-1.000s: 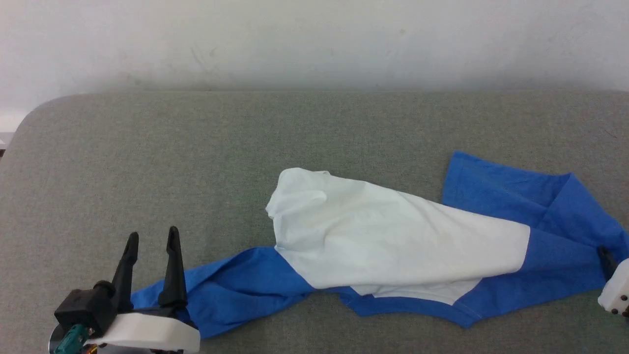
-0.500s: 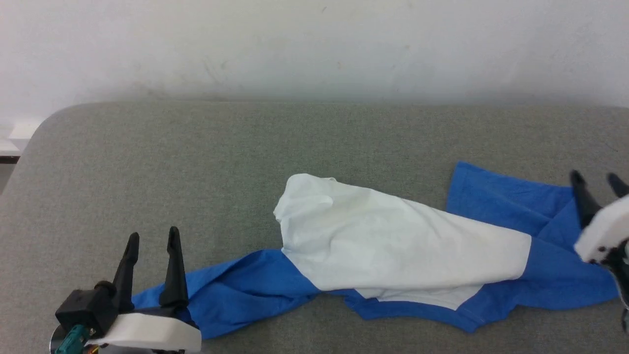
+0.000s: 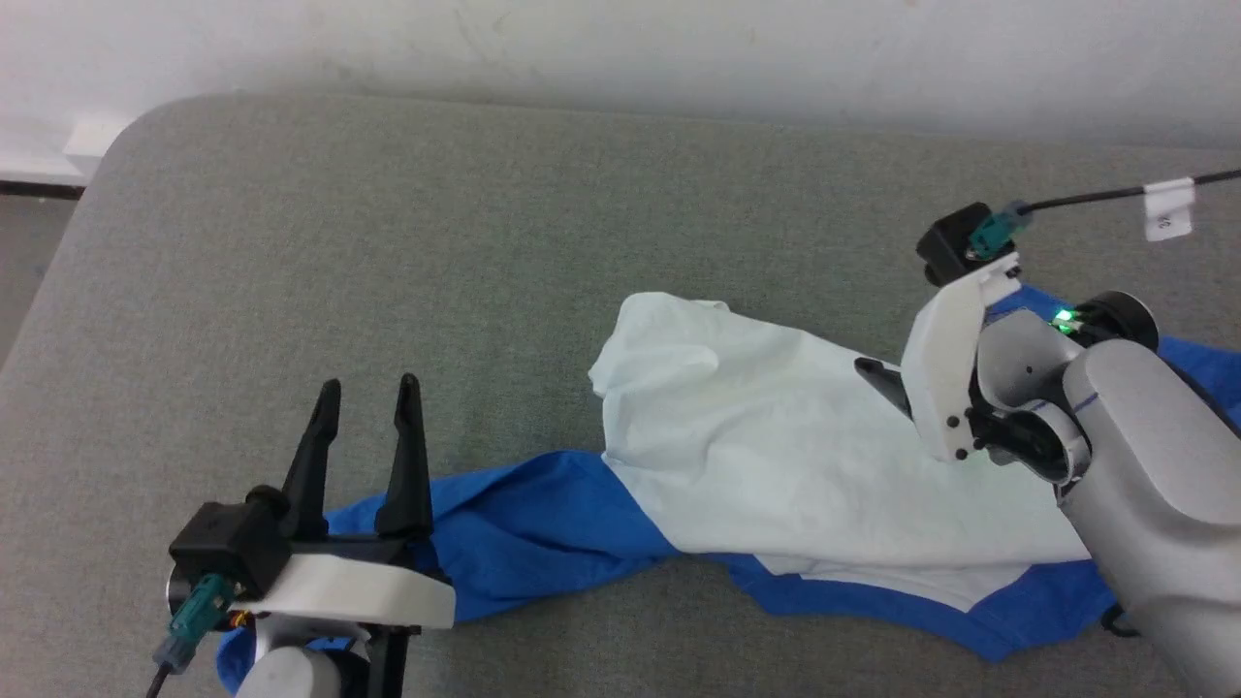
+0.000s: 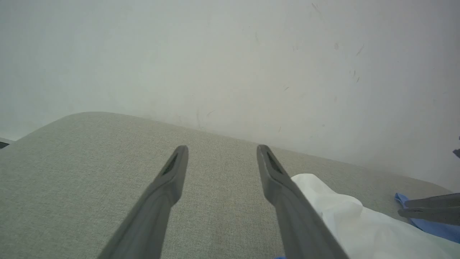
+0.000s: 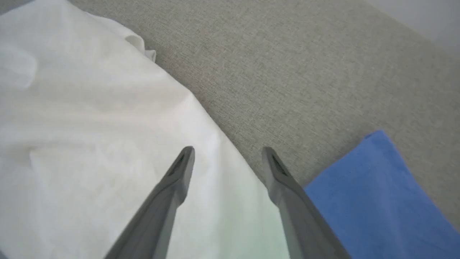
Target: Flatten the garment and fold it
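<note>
The garment (image 3: 776,456) lies crumpled on the grey padded surface, its white body bunched in the middle and a blue sleeve (image 3: 524,543) trailing left. My left gripper (image 3: 369,381) hovers open over the sleeve's left end, empty; the left wrist view shows its fingers (image 4: 221,147) spread, with white cloth (image 4: 352,223) to their right. My right gripper (image 3: 873,373) is above the white body's right part, mostly hidden behind its white wrist plate. In the right wrist view it (image 5: 228,149) is open over the white cloth's (image 5: 90,126) edge, beside blue fabric (image 5: 377,201).
The grey padded surface (image 3: 485,242) ends in a rounded left corner, with a white wall (image 3: 620,39) behind it. A black cable with a white tag (image 3: 1168,208) runs from the right wrist. The right forearm (image 3: 1154,465) covers the garment's right side.
The head camera has tilted down and shifted. My right arm has swung in from the right edge to above the white body. The left gripper stays open by the sleeve.
</note>
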Controlling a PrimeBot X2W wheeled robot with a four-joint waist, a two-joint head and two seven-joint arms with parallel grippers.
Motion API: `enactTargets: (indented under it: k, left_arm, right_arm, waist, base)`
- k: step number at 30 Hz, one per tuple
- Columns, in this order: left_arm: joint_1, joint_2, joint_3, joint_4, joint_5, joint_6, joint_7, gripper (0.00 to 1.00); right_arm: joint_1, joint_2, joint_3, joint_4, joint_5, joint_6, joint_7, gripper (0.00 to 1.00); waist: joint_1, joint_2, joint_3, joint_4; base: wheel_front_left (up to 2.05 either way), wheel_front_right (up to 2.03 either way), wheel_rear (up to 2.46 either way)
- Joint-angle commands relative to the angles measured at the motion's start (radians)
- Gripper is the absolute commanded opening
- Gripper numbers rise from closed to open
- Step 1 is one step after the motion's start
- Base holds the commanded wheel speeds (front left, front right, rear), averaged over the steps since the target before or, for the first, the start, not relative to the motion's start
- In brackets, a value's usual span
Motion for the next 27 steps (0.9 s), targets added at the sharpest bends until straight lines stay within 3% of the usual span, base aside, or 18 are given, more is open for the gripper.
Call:
enactTargets:
  k: [1,7,8,9,11,13,17,26,27]
  left_arm:
    - [-0.029,-0.011,-0.007,0.017,0.004,-0.015,-0.01,1.0]
    - [-0.071,-0.036,-0.013,0.065,0.006,-0.05,-0.018,1.0]
    - [-0.075,-0.04,-0.012,0.071,0.008,-0.053,-0.019,1.0]
    - [-0.078,-0.043,-0.011,0.078,0.009,-0.057,-0.019,1.0]
    - [-0.082,-0.049,-0.007,0.089,0.013,-0.063,-0.02,1.0]
    - [-0.085,-0.055,-0.003,0.097,0.017,-0.069,-0.02,1.0]
    - [-0.09,-0.071,0.006,0.099,0.028,-0.081,-0.021,1.0]
    - [-0.11,-0.101,0.007,0.119,0.055,-0.124,-0.021,1.0]
    - [-0.112,-0.104,0.009,0.121,0.058,-0.127,-0.021,1.0]
  right_arm:
    - [-0.048,-0.008,0.056,0.035,0.03,-0.001,0.005,1.0]
    - [-0.146,-0.017,0.252,0.147,0.145,-0.001,0.066,0.98]
    - [-0.154,-0.023,0.294,0.161,0.165,-0.001,0.106,0.48]
    - [-0.163,-0.031,0.333,0.168,0.181,-0.001,0.139,0.38]
    - [-0.179,-0.046,0.391,0.18,0.221,-0.001,0.191,0.0]
    - [-0.202,-0.061,0.428,0.172,0.246,-0.001,0.194,0.0]
    - [-0.277,-0.07,0.382,0.187,0.271,-0.001,0.035,0.0]
    - [-0.452,-0.091,0.209,0.454,0.137,-0.001,-0.345,0.0]
    - [-0.455,-0.084,0.191,0.486,0.129,-0.001,-0.383,0.11]
  waist:
    - [-0.0001,-0.0001,0.058,0.053]
    - [-0.0001,-0.0001,0.092,0.071]
    - [-0.0001,-0.0001,0.093,0.072]
    - [-0.0001,-0.0001,0.094,0.072]
    - [-0.0001,-0.0001,0.093,0.072]
    - [-0.0001,-0.0001,0.094,0.072]
    - [-0.0001,-0.0001,0.103,0.071]
    - [-0.0001,-0.0001,0.129,0.085]
    - [-0.0001,-0.0001,0.131,0.085]
  base:
    - [0.0,0.0,0.0]
    - [0.0,0.0,0.0]
    - [0.0,0.0,0.0]
    - [0.0,0.0,0.0]
    - [0.0,0.0,0.0]
    - [0.0,0.0,0.0]
    - [0.0,0.0,0.0]
    - [0.0,0.0,0.0]
    - [0.0,0.0,0.0]
